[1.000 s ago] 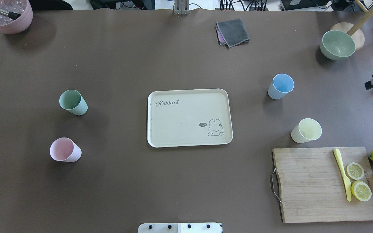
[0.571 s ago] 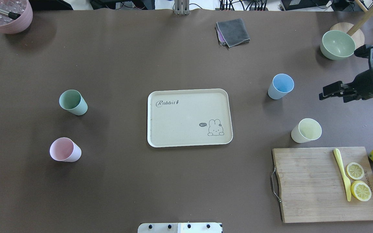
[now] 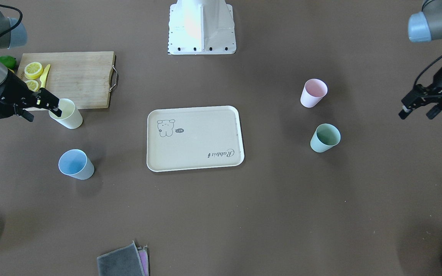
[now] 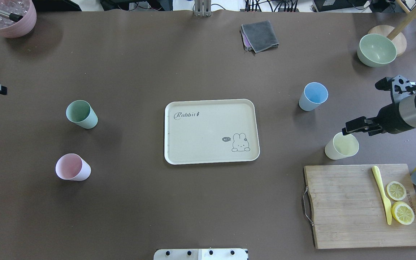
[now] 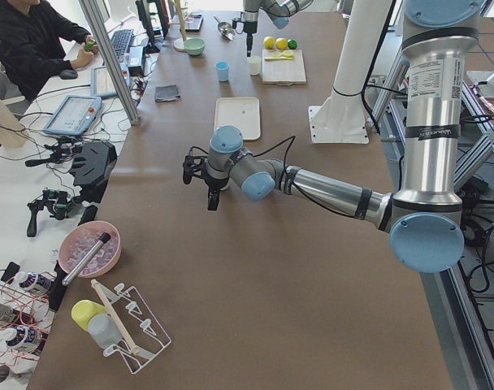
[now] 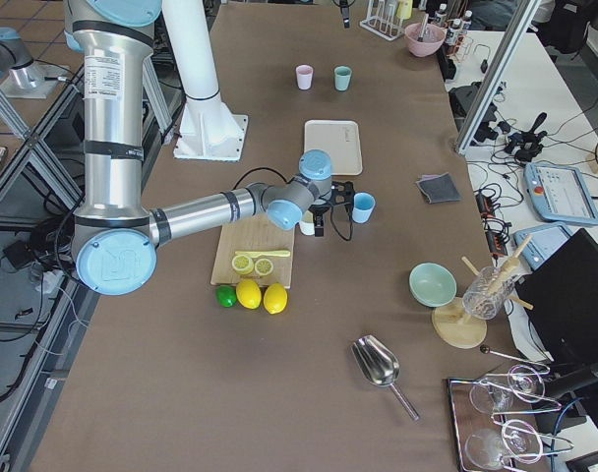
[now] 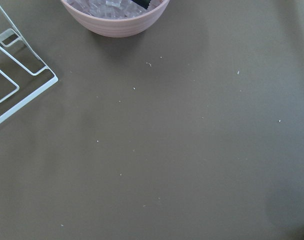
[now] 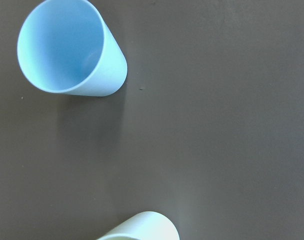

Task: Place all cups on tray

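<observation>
The right gripper [image 3: 43,112] hangs over the rim of the yellow cup [image 4: 341,146], fingers apart. The left gripper [image 3: 417,113], fingers apart too, is left of the green cup [image 3: 325,138].

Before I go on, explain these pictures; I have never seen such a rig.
This is a robot with two arms at a table, each ending in a two-finger gripper. Two cameras look down, one from behind the robot, one facing it; two look along the table from its ends; one sits on each wrist. In the middle lies a cream tray, no cup on it. Four cups stand around it: yellow cup and blue cup on the robot's right, mint cup and pink cup on its left. Nearby: a cutting board with lemon slices, a green bowl, a grey cloth. The right gripper, open, is at the yellow cup's rim; the left gripper, open, hangs farther out. Neither holds anything.
</observation>
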### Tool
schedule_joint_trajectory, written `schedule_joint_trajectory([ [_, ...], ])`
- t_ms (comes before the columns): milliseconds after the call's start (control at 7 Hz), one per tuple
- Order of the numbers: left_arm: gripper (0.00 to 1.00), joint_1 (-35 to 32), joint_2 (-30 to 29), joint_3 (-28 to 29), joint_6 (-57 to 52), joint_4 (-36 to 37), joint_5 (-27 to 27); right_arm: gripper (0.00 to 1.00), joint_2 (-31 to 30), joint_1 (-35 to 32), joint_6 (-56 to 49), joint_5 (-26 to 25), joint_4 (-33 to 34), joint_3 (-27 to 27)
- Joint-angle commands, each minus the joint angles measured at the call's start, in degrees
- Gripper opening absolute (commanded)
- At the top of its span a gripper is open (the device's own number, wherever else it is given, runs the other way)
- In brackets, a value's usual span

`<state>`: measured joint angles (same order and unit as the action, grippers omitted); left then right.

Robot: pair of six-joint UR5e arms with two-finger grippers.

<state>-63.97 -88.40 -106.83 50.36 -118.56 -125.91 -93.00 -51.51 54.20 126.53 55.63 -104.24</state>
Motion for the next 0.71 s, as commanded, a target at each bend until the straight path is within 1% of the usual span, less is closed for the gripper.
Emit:
schedule_joint_trajectory([
  [0, 0.98, 8.75, 0.33, -3.29, 6.23, 0.00, 1.19, 1.00, -1.30, 0.88, -0.14, -0.15, -0.08, -0.61],
  [143, 0.98, 9.30, 0.51, -3.64, 6.33, 0.00, 1.19, 1.00, -2.09, 1.67, -0.49, -0.15, -0.08, -0.61],
  [286, 0.98, 9.39, 0.51, -3.73, 6.33, 0.09, 1.19, 0.86, -3.06, 2.55, -0.50, -0.32, -0.08, -0.61],
  [429, 0.98, 10.09, 0.51, -3.82, 6.42, 0.09, 1.10, 0.49, -3.59, 3.60, -0.50, -0.41, -0.08, -0.61],
  [571, 0.98, 10.36, 0.60, -4.35, 6.42, 0.09, 1.10, 0.08, -3.59, 4.57, -0.58, -0.59, -0.08, -0.61],
])
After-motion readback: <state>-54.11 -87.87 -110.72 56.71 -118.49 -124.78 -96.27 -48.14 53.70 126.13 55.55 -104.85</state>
